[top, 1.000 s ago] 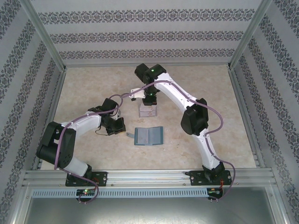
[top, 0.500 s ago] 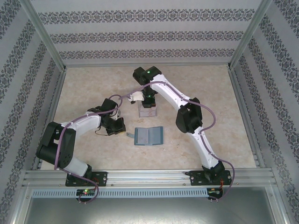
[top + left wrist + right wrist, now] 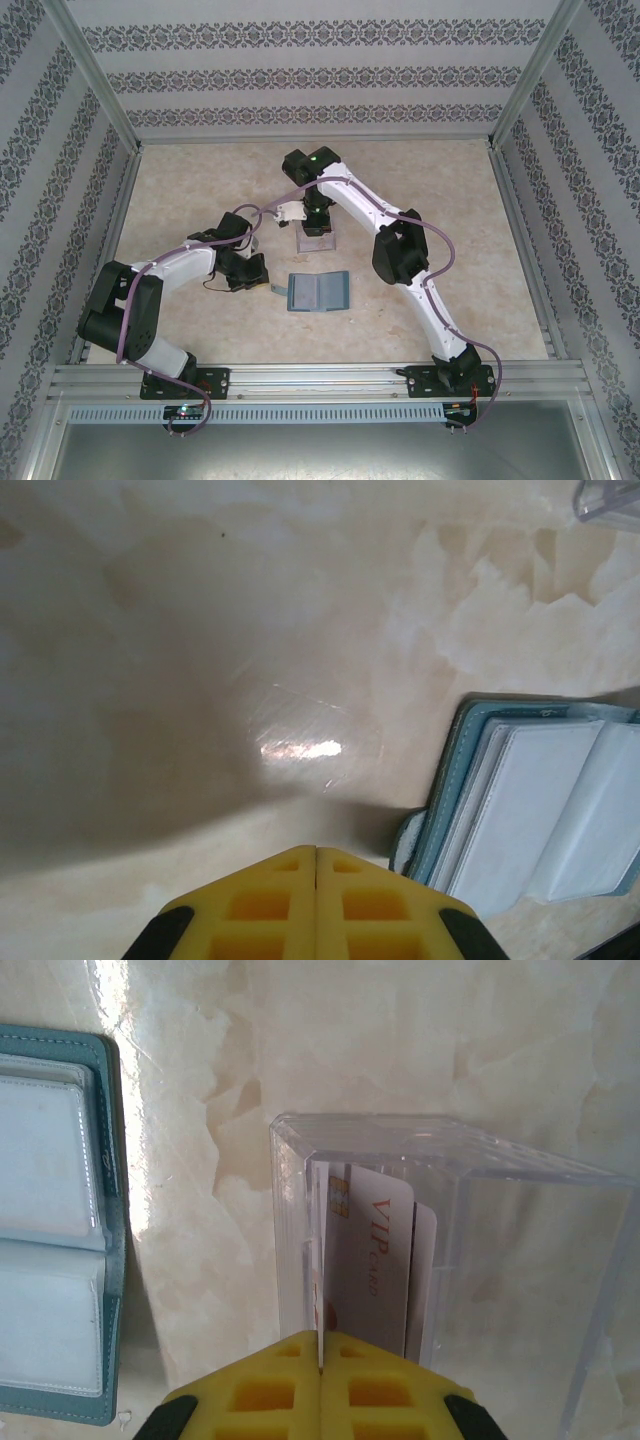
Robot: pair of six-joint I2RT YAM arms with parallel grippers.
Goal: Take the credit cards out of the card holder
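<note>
While my right fingers [image 3: 320, 1345] are pressed together on what looks like one of the small, thin, pale pinkish credit cards [image 3: 372, 1260], held edge-on just inside the clear rectangular plastic box [image 3: 520, 1190], at least two more cards stand upright in that box, the nearer one printed with red lettering. The soft teal-blue folding card holder [image 3: 60, 1290] lies open and flat on the pale marbled tabletop [image 3: 200, 630], near the box and between my two arms. Its clear sleeves look blank and pale to me, though I cannot tell for certain that every pocket is empty. My left fingers [image 3: 316, 860] are closed on nothing, low over the tabletop just beside the holder's little strap tab [image 3: 405, 840]. I judge the task nearly done: this card needs releasing, then the sleeves deserve a check.
</note>
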